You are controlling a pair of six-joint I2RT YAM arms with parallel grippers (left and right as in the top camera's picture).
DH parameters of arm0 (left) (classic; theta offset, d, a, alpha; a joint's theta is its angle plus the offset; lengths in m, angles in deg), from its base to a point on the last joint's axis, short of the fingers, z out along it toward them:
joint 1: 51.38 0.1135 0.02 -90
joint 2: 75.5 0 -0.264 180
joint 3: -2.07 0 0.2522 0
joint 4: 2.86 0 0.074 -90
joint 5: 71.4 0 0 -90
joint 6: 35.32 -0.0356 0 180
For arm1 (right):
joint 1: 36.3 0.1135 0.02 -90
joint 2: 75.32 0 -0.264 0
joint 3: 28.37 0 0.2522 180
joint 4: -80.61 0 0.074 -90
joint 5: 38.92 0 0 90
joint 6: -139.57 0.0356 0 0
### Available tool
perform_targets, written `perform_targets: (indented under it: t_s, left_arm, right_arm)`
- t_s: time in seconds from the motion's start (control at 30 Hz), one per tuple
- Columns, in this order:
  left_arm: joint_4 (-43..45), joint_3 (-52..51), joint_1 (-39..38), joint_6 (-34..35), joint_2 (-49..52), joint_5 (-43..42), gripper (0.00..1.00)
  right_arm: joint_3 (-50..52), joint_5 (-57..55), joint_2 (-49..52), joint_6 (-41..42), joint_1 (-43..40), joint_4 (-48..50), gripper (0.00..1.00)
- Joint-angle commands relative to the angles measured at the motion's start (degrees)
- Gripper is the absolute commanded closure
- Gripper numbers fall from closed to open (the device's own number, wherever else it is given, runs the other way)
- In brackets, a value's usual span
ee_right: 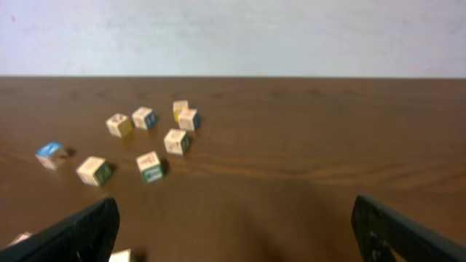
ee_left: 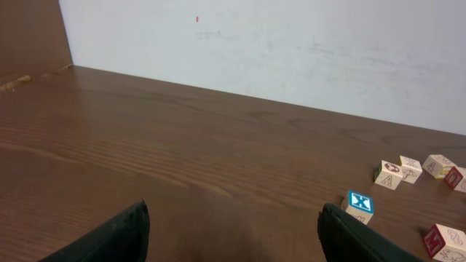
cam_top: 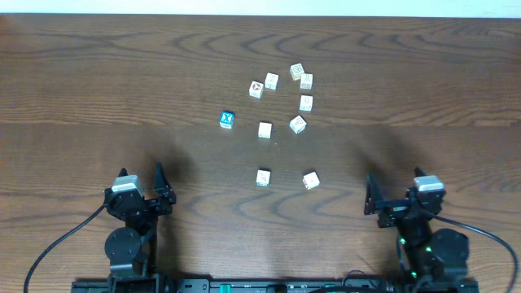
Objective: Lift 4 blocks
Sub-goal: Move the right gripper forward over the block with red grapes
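Overhead, the blocks (cam_top: pixel 298 124) lie scattered about the middle of the surface (cam_top: pixel 98 73), most of them toward its far edge and two closer to the near edge. None is held. The left hand (ee_left: pixel 231 244) and right hand (ee_right: pixel 239 233) sit at the near edge, each spread wide and empty. The left wrist view catches only the blue cube (ee_left: pixel 360 204) and a few blocks. The right wrist view takes in most of the scatter, though blurred.

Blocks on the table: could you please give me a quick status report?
Left hand and right hand open, empty. Blocks scattered on table, none lifted. Nothing between hands and blocks.
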Motion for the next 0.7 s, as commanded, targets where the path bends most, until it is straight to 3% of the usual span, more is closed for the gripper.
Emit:
perform_targets:
  t_s: [0.0,0.3,0.43,0.67]
  left_arm:
    - [-2.8,-0.7,0.2,0.3,-0.2,0.7,0.26]
    - [-2.8,-0.7,0.2,0.3,-0.2,0.7,0.26]
    - [-2.8,-0.7,0.2,0.3,-0.2,0.7,0.26]
    - [-2.8,-0.7,0.2,0.3,-0.2,0.7,0.26]
  right_arm:
    - [-8.8,-2.5,6.3,-2.0,-0.6,-4.1,0.01]
    - [-36.7,-0.5,35.6,2.3,-0.6,-27.8,0.01]
    - [-48.9,5.7,46.6,2.1,-0.6,-35.7,0.01]
    - [-54.2,8.7,56.2,1.9,-0.6,-35.8,0.01]
